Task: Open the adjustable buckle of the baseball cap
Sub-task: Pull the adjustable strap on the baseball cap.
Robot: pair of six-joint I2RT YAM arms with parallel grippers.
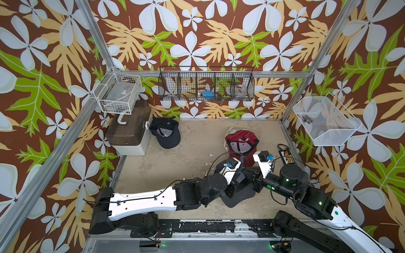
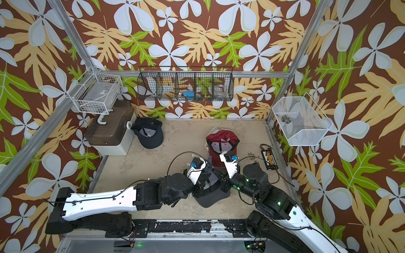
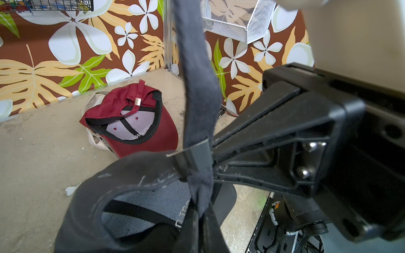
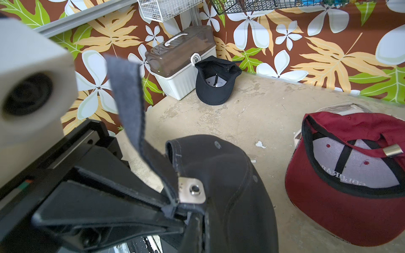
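Grey strap (image 4: pixel 129 105) | left gripper (image 4: pixel 172 203), right gripper (image 3: pixel 213 157) clamped on it at buckle (image 4: pixel 192 190) | red cap (image 4: pixel 341 210) close beyond, apart.

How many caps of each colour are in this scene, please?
Red cap: 1
Black cap: 1
Grey cap: 1
Total: 3
A pale thing under the red cap is too hidden to count.
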